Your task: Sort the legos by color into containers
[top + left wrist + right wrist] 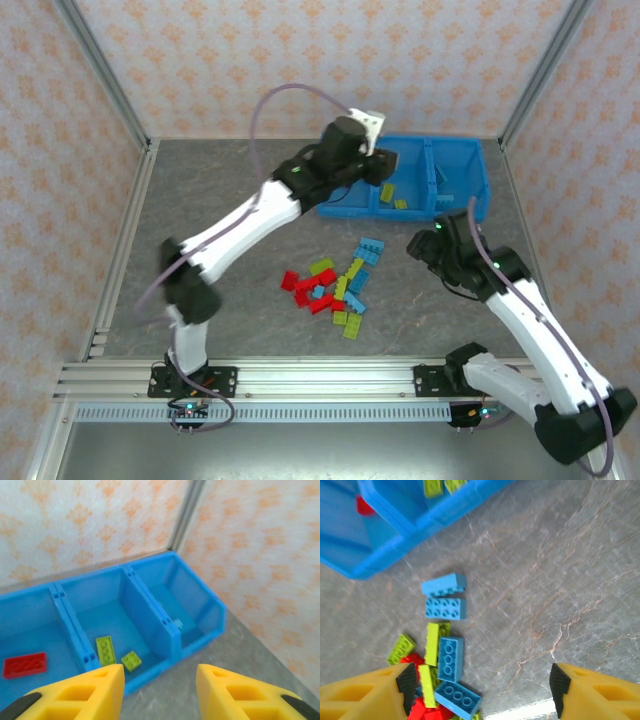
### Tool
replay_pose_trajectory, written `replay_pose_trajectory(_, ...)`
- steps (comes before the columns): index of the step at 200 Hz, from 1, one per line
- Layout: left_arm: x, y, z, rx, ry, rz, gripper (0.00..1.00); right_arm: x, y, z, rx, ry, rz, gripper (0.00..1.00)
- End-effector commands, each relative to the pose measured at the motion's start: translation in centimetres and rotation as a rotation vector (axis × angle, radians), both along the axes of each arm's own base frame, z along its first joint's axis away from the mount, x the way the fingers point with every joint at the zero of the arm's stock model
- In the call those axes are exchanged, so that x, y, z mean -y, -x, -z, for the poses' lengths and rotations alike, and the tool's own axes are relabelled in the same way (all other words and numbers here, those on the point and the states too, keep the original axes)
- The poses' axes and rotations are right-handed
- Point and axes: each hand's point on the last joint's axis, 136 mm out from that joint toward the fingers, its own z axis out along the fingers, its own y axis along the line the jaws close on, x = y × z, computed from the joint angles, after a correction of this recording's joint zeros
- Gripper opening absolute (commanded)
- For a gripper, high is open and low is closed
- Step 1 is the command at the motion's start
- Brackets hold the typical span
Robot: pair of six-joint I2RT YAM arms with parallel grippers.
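While the left gripper hangs spread above the bin, its camera picks out a red brick in one end compartment and two green bricks in the middle. From above, most legos lie piled on the table, the right gripper hovering near them, spread too.

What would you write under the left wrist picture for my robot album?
Open left gripper facing the blue bin: one red lego in one compartment, two yellow-green legos in the next.
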Motion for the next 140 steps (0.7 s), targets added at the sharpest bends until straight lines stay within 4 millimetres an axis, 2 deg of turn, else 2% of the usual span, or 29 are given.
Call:
replay_pose_trajectory(1,-3.2,5.6,-4.3,0.173,-0.003,0.091,0.43,-2.3,-1.3,0.5,-0.016,0.048,-0.092,0.73)
replay_pose_trajectory(24,-8.6,11.3,-3.7,0.241,-0.126,0.148,0.45,-4.8,-2.6,2.3,-0.071,0.105,-0.164,0.78)
replay_pose_trajectory(34,-10.8,13.3,-3.0,0.267,-0.187,0.163,0.45,-5.8,-3.2,3.2,-0.092,0.148,-0.192,0.84)
replay_pose_trajectory(48,-13.7,15.4,-1.4,0.293,-0.299,0.171,0.45,-7.0,-4.3,4.4,-0.113,0.196,-0.220,0.94)
replay_pose_trajectory(67,-16.6,17.1,1.8,0.323,-0.480,0.211,0.53,-8.4,-6.0,6.5,-0.126,0.213,-0.251,0.99)
replay_pose_trajectory(77,-17.3,17.9,3.8,0.339,-0.561,0.260,0.60,-9.0,-7.2,7.4,-0.119,0.226,-0.261,1.00)
replay_pose_trajectory(87,-17.6,18.7,5.5,0.376,-0.617,0.315,0.72,-9.5,-8.2,8.1,-0.114,0.253,-0.272,0.99)
replay_pose_trajectory(102,-18.1,18.9,8.2,0.425,-0.682,0.344,0.91,-9.5,-9.6,8.9,-0.114,0.309,-0.268,0.99)
replay_pose_trajectory(112,-18.3,18.8,10.0,0.444,-0.715,0.347,0.99,-9.4,-10.3,9.3,-0.119,0.340,-0.257,0.99)
replay_pose_trajectory(140,-18.2,18.9,12.3,0.449,-0.719,0.364,1.00,-9.6,-11.9,10.7,-0.121,0.347,-0.244,0.99)
